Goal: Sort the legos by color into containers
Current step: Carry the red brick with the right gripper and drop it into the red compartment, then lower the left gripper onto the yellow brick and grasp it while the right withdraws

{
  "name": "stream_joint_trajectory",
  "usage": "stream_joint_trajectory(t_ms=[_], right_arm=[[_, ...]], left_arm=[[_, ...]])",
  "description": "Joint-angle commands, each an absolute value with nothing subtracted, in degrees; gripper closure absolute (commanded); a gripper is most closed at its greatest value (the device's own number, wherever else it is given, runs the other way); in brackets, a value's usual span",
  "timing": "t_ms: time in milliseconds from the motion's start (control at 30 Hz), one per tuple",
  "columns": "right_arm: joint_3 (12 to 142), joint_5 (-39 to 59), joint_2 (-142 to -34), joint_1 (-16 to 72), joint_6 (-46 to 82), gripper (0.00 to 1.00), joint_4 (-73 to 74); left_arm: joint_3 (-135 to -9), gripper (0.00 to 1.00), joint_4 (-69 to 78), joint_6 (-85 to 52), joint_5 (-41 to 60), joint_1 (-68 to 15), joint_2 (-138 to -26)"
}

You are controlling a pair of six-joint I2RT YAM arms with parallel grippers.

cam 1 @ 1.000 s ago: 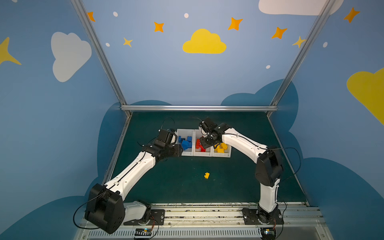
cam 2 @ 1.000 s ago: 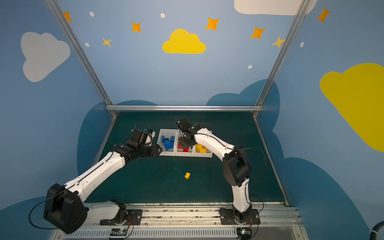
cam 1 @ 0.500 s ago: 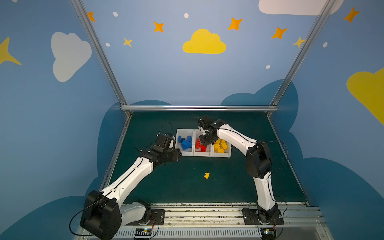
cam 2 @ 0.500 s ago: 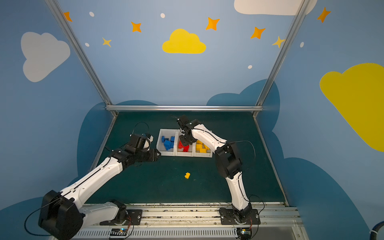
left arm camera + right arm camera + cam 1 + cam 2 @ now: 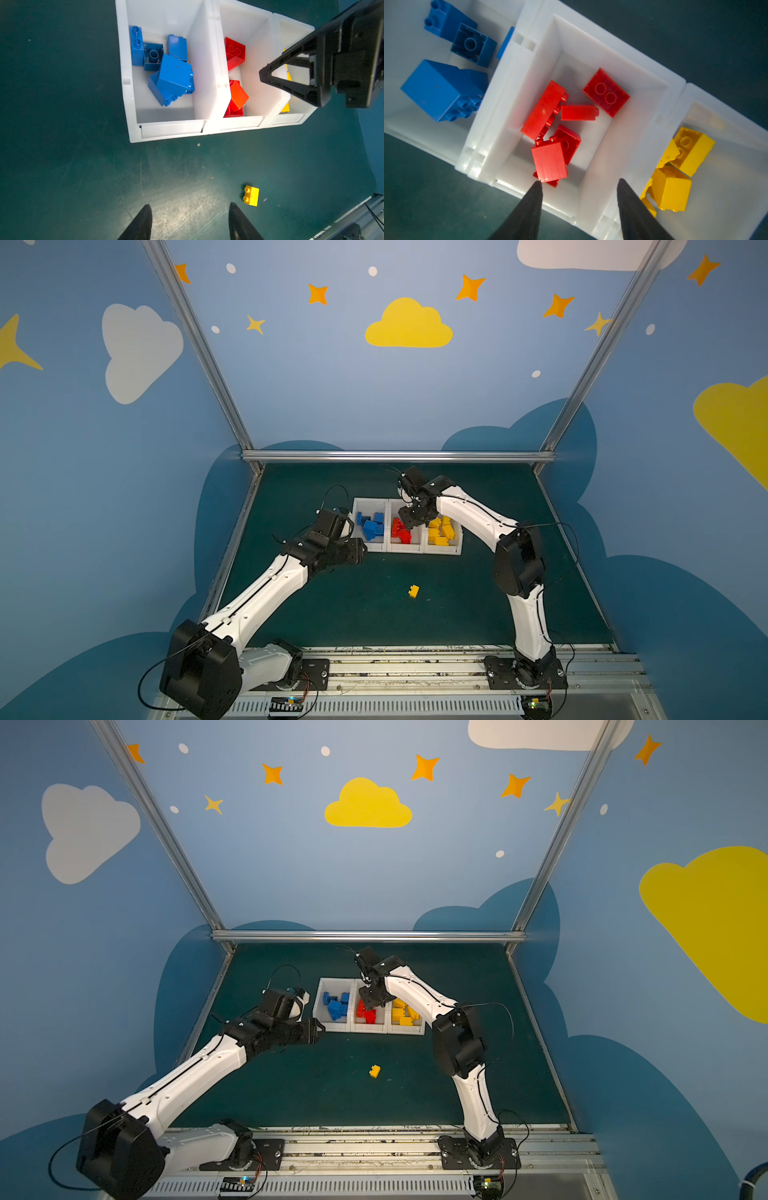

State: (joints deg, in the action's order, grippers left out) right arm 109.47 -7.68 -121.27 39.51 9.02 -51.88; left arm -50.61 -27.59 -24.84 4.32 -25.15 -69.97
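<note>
Right wrist cam: right gripper (image 5: 579, 181) pointed down over mid container (image 5: 602, 54) w/ red legos (image 5: 544, 112), jaws apart, empty. Left gripper (image 5: 189, 204) likewise agape, finger bases cut off.

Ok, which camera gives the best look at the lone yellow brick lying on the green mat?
The left wrist view: the yellow brick is close and sharp there, two studs showing, lying apart from the bins. In both top views it is only a small yellow speck. The right wrist view misses it.
</note>
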Motion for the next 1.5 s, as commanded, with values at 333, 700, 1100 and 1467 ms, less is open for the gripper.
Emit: stream_joint_trajectory(t_ms=[333, 700, 1100, 1467], right_arm=[[95.52, -7.84, -101.83, 37.26, 11.81, 0.42, -48.91], [73.50, -9.14, -83.45, 30.38, 15.73, 0.42, -45.22], [61.50, -8.42, -72.43, 24.83, 19.07, 0.42, -43.86], [60.39, -7.63, -71.63, 23.83, 19.57, 0.42, -43.77]], left_arm=[[-52.36, 0.39, -28.03, -22.39, 3.47, -32.89, -74.42], [-59.27, 0.39, -28.15, -20.51, 4.11, -45.71, -89.53], [-66.76, 0.41, -31.54, -17.75, 5.80, -51.27, -102.48], [-70.07, 0.46, -31.29, -17.34, 4.05, -53.26, -108.56]])
